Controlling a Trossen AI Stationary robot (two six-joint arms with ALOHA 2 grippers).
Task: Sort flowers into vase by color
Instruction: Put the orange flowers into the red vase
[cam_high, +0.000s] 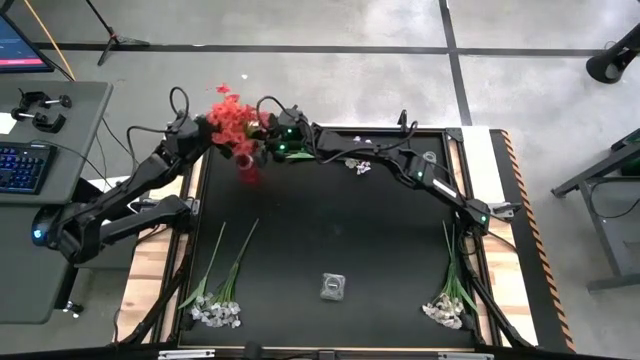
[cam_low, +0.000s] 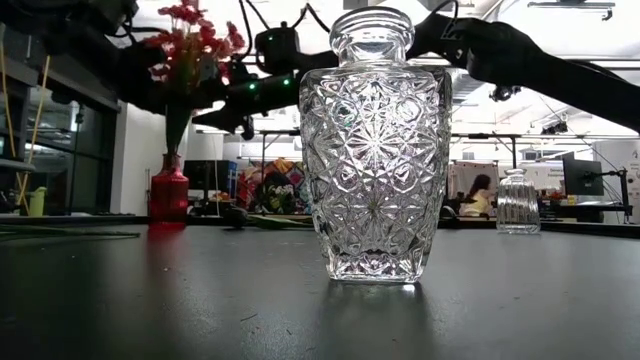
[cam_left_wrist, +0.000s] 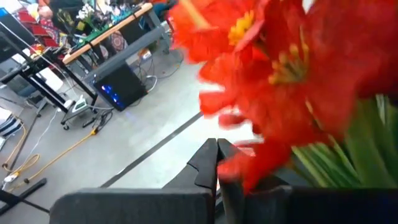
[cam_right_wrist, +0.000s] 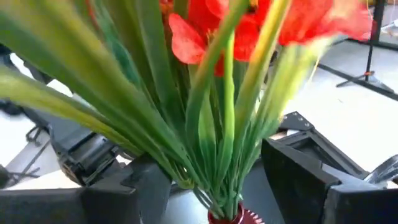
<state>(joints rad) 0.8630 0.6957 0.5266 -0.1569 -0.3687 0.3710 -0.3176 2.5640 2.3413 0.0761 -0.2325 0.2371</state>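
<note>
From above, you see both arms meeting at the far left corner of the black table (cam_high: 330, 230). A bunch of red flowers (cam_high: 232, 120) stands there in a red vase (cam_high: 249, 166). The left claw (cam_high: 215, 133) sits at the blossoms, the right claw (cam_high: 268, 140) just beside the stems; from here you cannot tell how either claw's fingers stand. White sprays (cam_high: 215, 300) lie at the near left edge, another white bunch (cam_high: 447, 300) lies at the near right, and a few more flowers (cam_high: 358, 165) lie near the far edge under the right arm. A clear glass vase (cam_high: 333, 286) stands near the front centre, well apart from both arms.

At table height, that cut-glass vase (cam_low: 374, 150) fills the middle of your picture and blocks much of the far side. Behind it to the left, the red vase (cam_low: 169, 190) holds the red blossoms (cam_low: 190, 45) with dark arm parts around them. A second, smaller clear vase (cam_low: 518, 203) stands to the right.

In the left wrist view, blurred red petals (cam_left_wrist: 292, 81) crowd the frame over green stems (cam_left_wrist: 354, 155); the left claw's fingers (cam_left_wrist: 208, 163) look nearly together with nothing between them.

In the right wrist view, the right claw (cam_right_wrist: 214, 180) is spread wide, its fingers (cam_right_wrist: 143, 186) on either side of the green stems (cam_right_wrist: 217, 124), which gather into the red vase's mouth (cam_right_wrist: 227, 216); you cannot tell whether they touch.
</note>
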